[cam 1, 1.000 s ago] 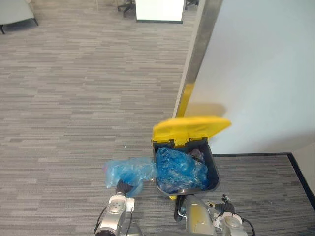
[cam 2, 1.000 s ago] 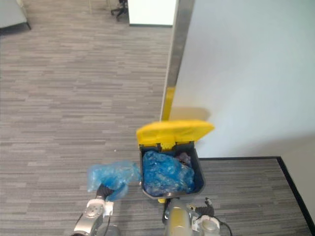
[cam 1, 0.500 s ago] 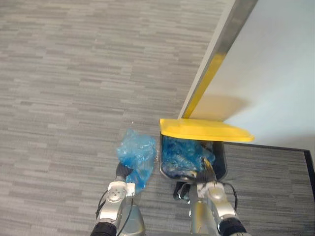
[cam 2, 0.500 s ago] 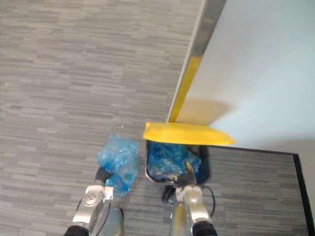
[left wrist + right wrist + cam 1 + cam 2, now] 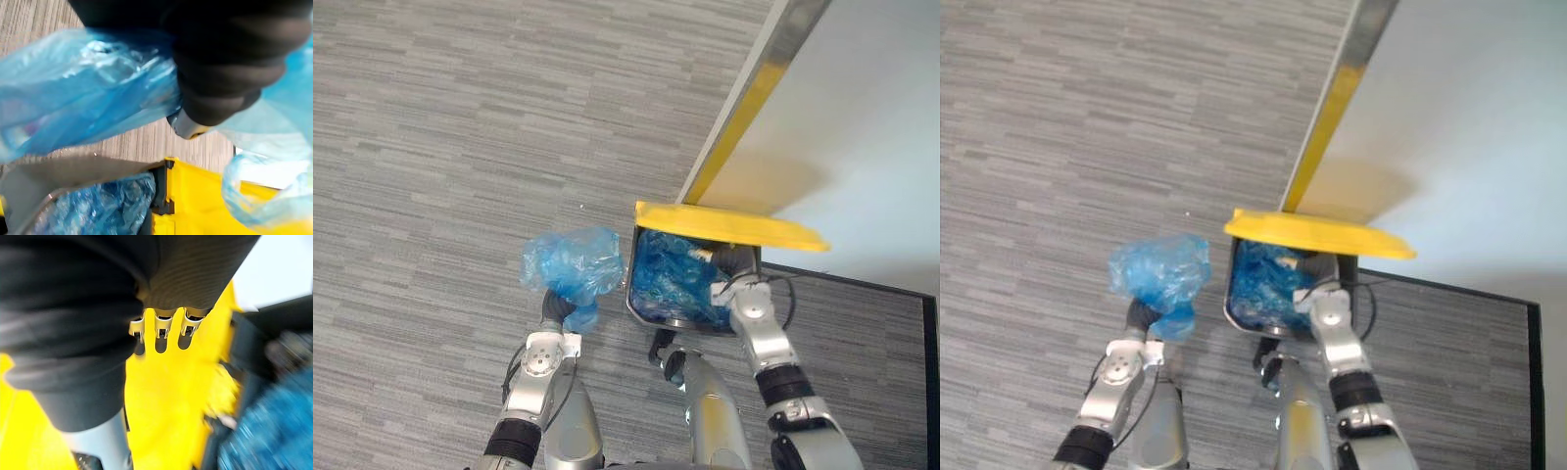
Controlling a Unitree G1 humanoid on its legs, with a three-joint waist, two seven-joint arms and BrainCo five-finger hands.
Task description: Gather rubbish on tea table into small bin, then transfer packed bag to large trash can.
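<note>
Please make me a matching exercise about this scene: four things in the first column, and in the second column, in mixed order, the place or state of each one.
Column 1
1. blue bag
2. yellow lid
3. large trash can
4. right hand

Column 2
A. raised open above the can
B. held up by the left hand, beside the can, over the grey carpet
C. at the can's opening, just below the lid
D. lined with blue plastic, standing by the white wall

Pairs: 1-B, 2-A, 3-D, 4-C
</note>
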